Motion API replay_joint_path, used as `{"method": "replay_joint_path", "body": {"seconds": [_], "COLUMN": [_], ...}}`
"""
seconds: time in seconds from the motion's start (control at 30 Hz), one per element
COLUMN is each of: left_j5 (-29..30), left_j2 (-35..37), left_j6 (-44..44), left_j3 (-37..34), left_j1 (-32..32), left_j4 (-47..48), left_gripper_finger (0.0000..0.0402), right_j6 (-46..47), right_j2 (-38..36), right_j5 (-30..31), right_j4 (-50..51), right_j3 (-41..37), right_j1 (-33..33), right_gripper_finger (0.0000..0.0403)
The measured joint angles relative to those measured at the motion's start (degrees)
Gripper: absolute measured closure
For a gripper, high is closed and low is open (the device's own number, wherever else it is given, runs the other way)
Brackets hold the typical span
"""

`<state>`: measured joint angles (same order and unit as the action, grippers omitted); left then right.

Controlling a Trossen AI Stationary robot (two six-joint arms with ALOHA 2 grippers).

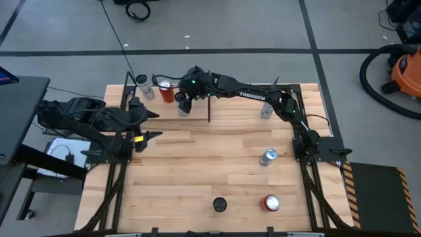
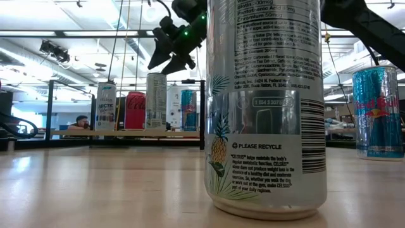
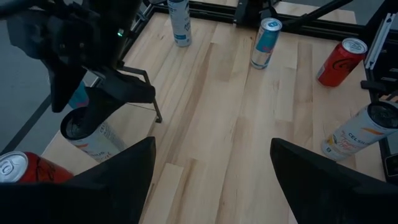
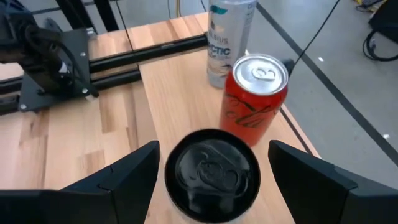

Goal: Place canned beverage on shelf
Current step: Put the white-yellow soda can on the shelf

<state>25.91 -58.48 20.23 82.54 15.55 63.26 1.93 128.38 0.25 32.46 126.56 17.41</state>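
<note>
Right gripper (image 4: 211,163) hangs over a black-topped can (image 4: 211,171) on the shelf (image 4: 171,81), fingers spread apart and not touching it.

You see the red cola can (image 4: 254,99) just beside it and a tall white can (image 4: 229,37) near the shelf's far edge. Your left gripper (image 1: 150,135) waits open at the table's (image 1: 197,178) left side; the middle boards lie bare.
</note>
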Motion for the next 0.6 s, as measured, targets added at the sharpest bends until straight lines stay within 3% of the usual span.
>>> {"method": "replay_joint_path", "body": {"seconds": [0.6], "left_j5": [0.00], "left_j2": [0.00], "left_j6": [0.02], "left_j3": [0.00], "left_j1": [0.00], "left_j4": [0.00], "left_gripper_finger": [0.0083], "right_j6": [0.10], "right_j2": [-0.13], "right_j5": [-0.28], "right_j4": [0.42], "right_j3": [-1.27], "right_j1": [-0.31], "right_gripper_finger": [0.0093]}}
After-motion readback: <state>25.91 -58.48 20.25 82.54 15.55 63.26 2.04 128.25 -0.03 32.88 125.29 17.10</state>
